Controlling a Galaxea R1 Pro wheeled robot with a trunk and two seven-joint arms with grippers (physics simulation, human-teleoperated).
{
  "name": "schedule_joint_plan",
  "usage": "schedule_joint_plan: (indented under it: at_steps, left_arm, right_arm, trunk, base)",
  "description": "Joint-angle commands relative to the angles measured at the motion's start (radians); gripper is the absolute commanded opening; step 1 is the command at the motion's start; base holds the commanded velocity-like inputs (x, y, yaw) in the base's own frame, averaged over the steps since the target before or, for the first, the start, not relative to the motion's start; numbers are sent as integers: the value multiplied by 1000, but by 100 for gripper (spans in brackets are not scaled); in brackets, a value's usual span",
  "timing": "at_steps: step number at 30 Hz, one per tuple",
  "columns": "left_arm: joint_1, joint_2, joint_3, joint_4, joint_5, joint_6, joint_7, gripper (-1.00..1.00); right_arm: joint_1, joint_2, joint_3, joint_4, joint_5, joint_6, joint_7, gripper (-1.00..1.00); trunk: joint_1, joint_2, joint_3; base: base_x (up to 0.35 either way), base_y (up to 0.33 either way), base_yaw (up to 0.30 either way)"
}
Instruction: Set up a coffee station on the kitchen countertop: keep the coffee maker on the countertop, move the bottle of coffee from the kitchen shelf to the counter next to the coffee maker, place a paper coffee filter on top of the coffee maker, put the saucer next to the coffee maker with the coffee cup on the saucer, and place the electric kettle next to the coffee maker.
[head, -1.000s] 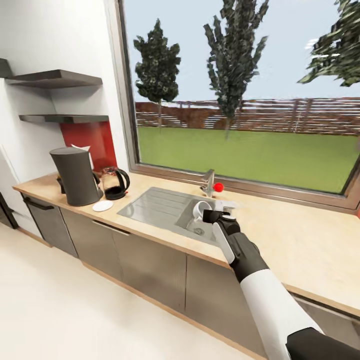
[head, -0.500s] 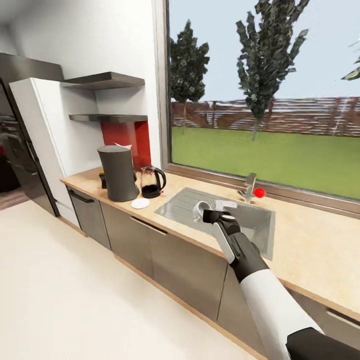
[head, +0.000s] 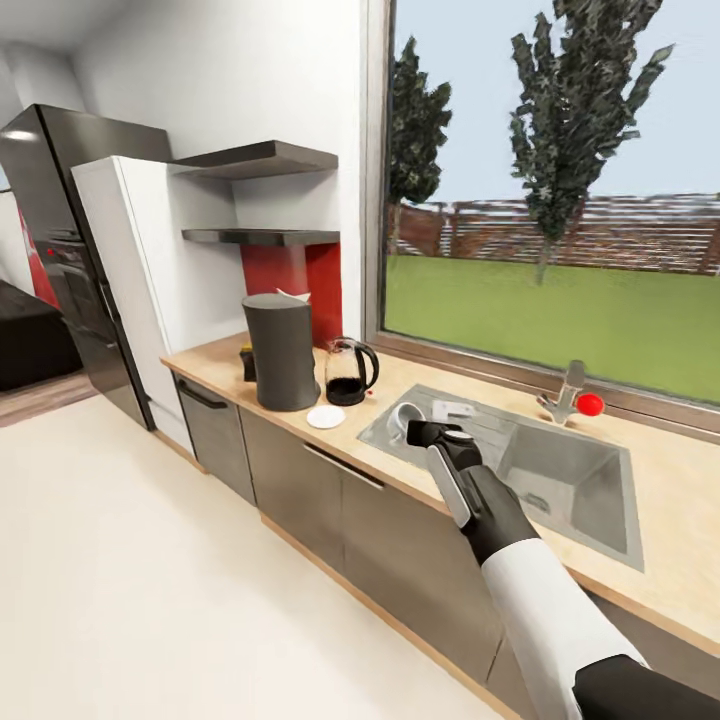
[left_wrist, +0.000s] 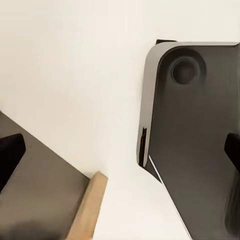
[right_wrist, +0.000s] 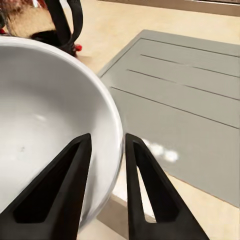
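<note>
I've got the coffee cup (head: 403, 419) pinched by its rim in the right gripper (head: 417, 432); in the right wrist view the two fingers (right_wrist: 62, 187) straddle the cup (right_wrist: 52, 135) wall, one inside, one outside, so clamped on the rim, cup tipped w/ its mouth toward the cam. It hangs over the front edge of the countertop (head: 215, 360), by the sink (head: 560, 480) drainboard. Target is the saucer (head: 325, 416), lying flat just in front of the electric kettle (head: 347, 372) and right beside the coffee maker (head: 283, 351), which has a white paper coffee filter (head: 293, 295) peeking behind its top; can't tell if it sits on it. The bottle of coffee (head: 247, 361) seems tucked behind the maker, mostly hidden. The kitchen shelf (head: 262, 237) above looks bare. Left gripper (left_wrist: 120, 155): only the dark finger tips at the wrist view's edges, wide apart, nothing between them. To do this well, I'd say: carry the cup across toward the saucer, level it so its base faces down, approach from the open front side, not over the kettle handle. Lower straight down, centred on the dish, release only once it's seated. Rim pinch is thin, so slow wrist turns. Risk: clipping the kettle or nudging the saucer.
</note>
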Motion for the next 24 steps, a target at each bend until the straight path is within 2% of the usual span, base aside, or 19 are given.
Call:
schedule_joint_plan:
  at_steps: [1,24]
  left_arm:
    - [-1,0,7,1,1,-3,-5,100]
    - [-1,0,9,0,1,-3,-5,100]
  right_arm:
    - [-1,0,2,-1,-11,2,-9,-100]
    - [-1,-1,2,-5,-10,2,-9,-100]
  trunk:
    - [1,-2,-2]
    - [1,-2,-2]
  base:
    - [292,193,1]
    - [265,240,0]
